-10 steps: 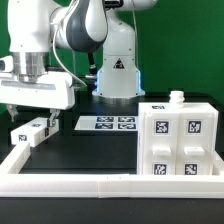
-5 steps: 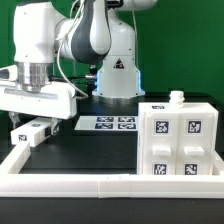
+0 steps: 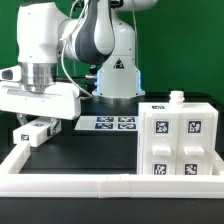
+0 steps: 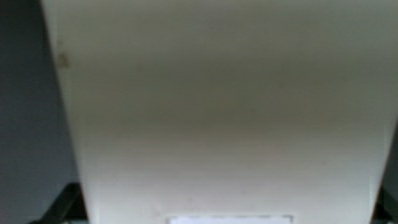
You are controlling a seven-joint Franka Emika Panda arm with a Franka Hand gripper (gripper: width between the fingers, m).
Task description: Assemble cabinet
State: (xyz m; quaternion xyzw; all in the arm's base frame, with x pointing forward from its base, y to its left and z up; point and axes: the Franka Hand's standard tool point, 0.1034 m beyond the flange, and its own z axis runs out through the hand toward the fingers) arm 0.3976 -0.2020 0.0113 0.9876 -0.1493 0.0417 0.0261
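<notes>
at exterior view's left, gripper (image 3: 38, 118) points down over tagged block (image 3: 32, 132).

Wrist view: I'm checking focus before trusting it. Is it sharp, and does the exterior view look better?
Wrist view: dim and blurred, a close white part fills it with soft edges. Exterior view: evenly lit, the cabinet shows crisp tags, no strong glare.

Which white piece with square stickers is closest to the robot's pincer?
The small white plastic block at the exterior view's left, just below the pincer. The big white boxy cabinet body stands in the foreground at the exterior view's right.
</notes>
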